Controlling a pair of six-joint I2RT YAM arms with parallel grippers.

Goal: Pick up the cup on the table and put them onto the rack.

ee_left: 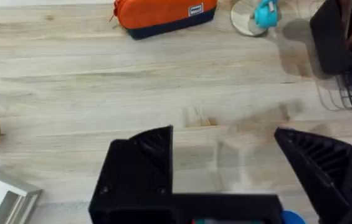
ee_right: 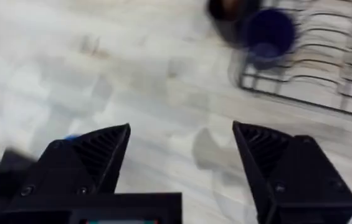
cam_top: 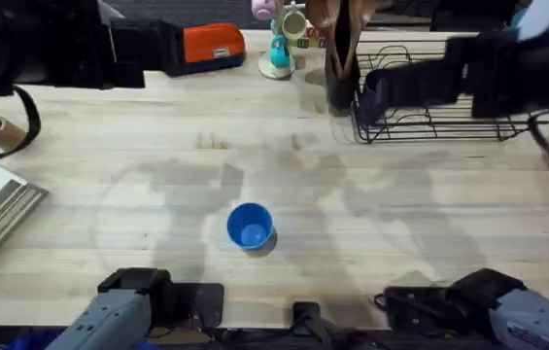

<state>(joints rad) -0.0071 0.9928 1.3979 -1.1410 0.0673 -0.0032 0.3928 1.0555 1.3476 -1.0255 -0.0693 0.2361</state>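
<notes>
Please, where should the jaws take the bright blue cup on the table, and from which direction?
Probably from above, jaws astride the rim: the bright blue cup stands upright, mouth open upward, alone on the bare table, so one jaw can go inside the wall and one outside.

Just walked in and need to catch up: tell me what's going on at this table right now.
The right robot arm is moving cups onto the black wire rack. The navy cup already sits in the rack's near corner, beside the tall dark utensil holder. The bright blue cup stands upright on the table, untouched. The right gripper is open and empty over bare wood, with the rack beyond it. The left gripper is open and empty too, above the table.
</notes>
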